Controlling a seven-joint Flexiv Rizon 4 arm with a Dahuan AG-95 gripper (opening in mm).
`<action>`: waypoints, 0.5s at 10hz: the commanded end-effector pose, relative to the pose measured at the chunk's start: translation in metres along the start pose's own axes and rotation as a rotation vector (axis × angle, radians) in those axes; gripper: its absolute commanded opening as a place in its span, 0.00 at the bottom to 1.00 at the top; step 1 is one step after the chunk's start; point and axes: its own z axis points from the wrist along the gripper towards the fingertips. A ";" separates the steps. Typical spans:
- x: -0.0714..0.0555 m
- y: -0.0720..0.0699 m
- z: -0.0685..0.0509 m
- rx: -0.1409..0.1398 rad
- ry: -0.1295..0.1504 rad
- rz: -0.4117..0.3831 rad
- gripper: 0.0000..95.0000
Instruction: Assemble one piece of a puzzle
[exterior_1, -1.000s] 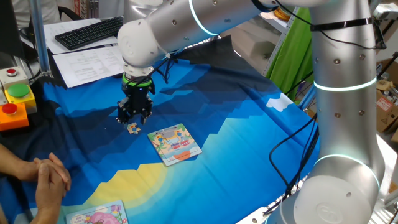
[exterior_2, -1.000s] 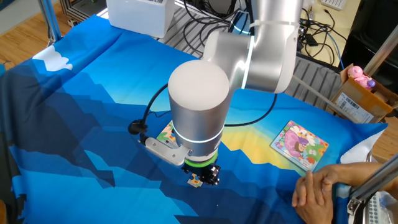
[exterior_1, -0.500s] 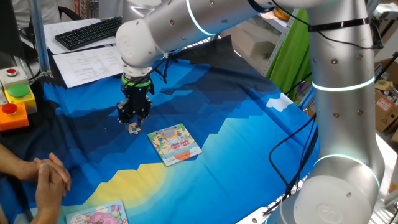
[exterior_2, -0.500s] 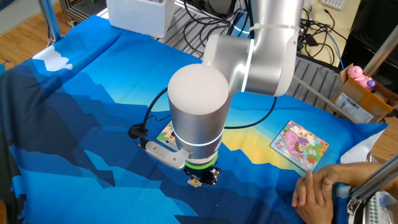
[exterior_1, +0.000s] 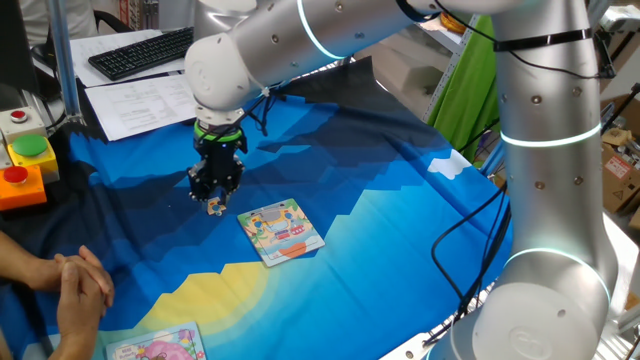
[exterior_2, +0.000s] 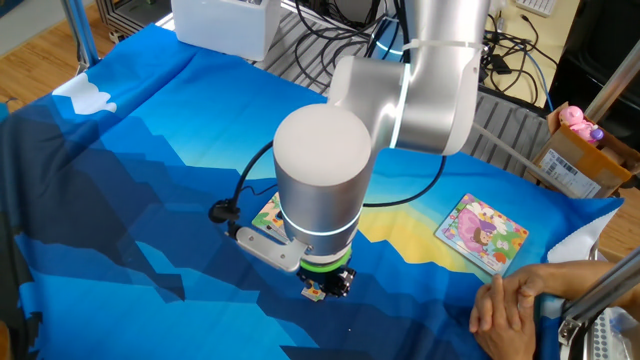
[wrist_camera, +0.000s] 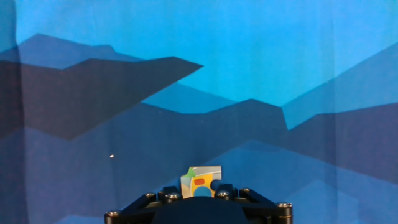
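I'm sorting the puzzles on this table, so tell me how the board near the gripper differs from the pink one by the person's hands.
The puzzle shows pale blue, yellow and green; the pink board is mostly pink. In one fixed view, the puzzle lies mid-cloth in full sight, just beside the gripper and the piece, while the pink board sits at the cloth's near edge, cut off by the frame. Both are small, square, flat cartoon boards.

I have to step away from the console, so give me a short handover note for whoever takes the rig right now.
Tool: down at the cloth, over the piece; cannot tell whether it is shut on it.
Piece: at the tool tips, on or just above the blue cloth, apart from the board.
Puzzle: flat on the cloth beside the tool, mostly hidden behind the arm in the other fixed view.
Done: tool brought to the piece.
Left: confirm the grasp, carry the piece to the puzzle, seat it.
A person's hands rest at the table edge.
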 end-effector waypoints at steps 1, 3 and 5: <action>0.000 -0.001 0.001 0.002 0.001 0.000 0.40; 0.000 -0.001 0.001 0.011 0.001 0.003 0.60; 0.000 -0.002 0.001 0.010 0.002 0.004 0.60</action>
